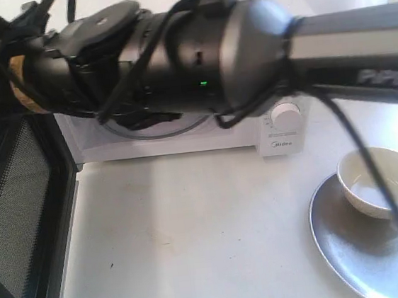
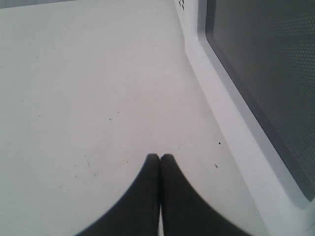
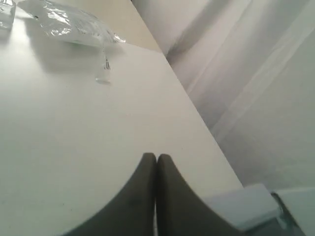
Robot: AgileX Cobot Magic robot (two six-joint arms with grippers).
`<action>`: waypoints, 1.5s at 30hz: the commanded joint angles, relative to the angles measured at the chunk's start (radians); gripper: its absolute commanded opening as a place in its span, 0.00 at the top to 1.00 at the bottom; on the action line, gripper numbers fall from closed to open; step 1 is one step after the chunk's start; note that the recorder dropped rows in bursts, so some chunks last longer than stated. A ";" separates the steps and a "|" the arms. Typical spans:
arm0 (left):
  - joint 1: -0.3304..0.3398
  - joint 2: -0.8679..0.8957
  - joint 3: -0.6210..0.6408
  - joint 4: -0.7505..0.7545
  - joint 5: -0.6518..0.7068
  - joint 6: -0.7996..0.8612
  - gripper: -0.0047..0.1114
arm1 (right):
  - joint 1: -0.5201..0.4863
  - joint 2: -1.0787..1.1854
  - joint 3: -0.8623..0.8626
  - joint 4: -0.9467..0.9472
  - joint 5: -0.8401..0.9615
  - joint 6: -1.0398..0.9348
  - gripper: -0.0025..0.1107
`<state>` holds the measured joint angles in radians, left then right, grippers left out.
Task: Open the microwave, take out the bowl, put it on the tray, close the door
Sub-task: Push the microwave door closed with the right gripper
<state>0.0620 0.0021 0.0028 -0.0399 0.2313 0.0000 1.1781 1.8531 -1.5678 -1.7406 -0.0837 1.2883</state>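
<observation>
Dark arm (image 1: 245,44): nearest the exterior camera, it reaches in from the right and hides much of the microwave's front. Its jaws do not show there.
Tray (image 1: 353,261): sits on the surface (image 1: 194,235) at near right. The bowl (image 1: 384,179) stands upright in it, toward the far rim, so that step looks finished.
Door (image 1: 19,203): stands wide open at near left with its mesh face showing. Only closing seems left.
Left jaws: pressed together and empty, near the door's windowed outer side, which only the left wrist view shows. They are probably placed to push it shut.
Right jaws: also closed and empty, above bare surface. Only this view shows a clear plastic bag (image 3: 64,22).
Microwave (image 1: 283,136): farthest back.
</observation>
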 commanded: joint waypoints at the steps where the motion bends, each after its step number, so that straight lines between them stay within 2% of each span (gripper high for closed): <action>1: -0.005 -0.002 -0.003 -0.013 0.002 0.000 0.96 | 0.017 0.143 -0.209 -0.004 -0.055 -0.019 0.98; 5: -0.005 -0.002 -0.003 -0.013 0.002 0.000 0.96 | 0.028 0.223 -0.270 -0.004 -0.046 0.018 0.98; 9: -0.005 -0.002 -0.003 -0.013 0.002 0.000 0.96 | 0.028 0.281 -0.246 -0.004 0.127 0.058 0.98; 11: -0.005 -0.002 -0.003 -0.013 0.002 0.000 0.96 | 0.028 0.284 -0.216 -0.004 0.276 0.036 0.98; 12: -0.005 -0.002 -0.003 -0.013 0.002 0.000 0.96 | 0.028 0.284 -0.192 -0.004 0.430 -0.028 0.98; 15: -0.005 -0.002 -0.003 -0.013 0.002 0.000 0.96 | -0.006 0.296 -0.186 0.143 0.950 -0.422 0.98; 17: -0.005 -0.002 -0.003 -0.013 0.002 0.000 0.96 | -0.069 0.303 -0.186 0.181 1.163 -0.558 0.98; 19: -0.005 -0.002 -0.003 -0.013 0.002 0.000 0.96 | -0.137 0.301 -0.186 0.274 1.239 -0.603 0.98; 21: -0.005 -0.002 -0.003 -0.013 0.002 0.000 0.96 | -0.191 0.301 -0.186 0.362 1.255 -0.624 0.98; 24: -0.005 -0.002 -0.003 -0.013 0.002 0.000 0.96 | -0.221 0.301 -0.186 0.416 1.244 -0.624 0.98; 30: -0.005 -0.002 -0.003 -0.013 0.002 0.000 0.96 | -0.218 0.300 -0.186 0.425 1.229 -0.639 0.98; 34: -0.005 -0.002 -0.003 -0.013 0.002 0.000 0.96 | -0.213 0.276 -0.181 0.516 1.180 -0.658 0.98; 39: -0.005 -0.002 -0.003 -0.013 0.002 0.000 0.96 | -0.209 0.178 -0.082 0.559 1.056 -0.650 0.98; 45: -0.005 -0.002 -0.003 -0.013 0.002 0.000 0.96 | -0.209 -0.016 0.079 0.576 0.917 -0.540 0.98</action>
<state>0.0620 0.0021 0.0028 -0.0399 0.2317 0.0000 0.9712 1.8977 -1.5791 -1.2962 0.9259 0.6808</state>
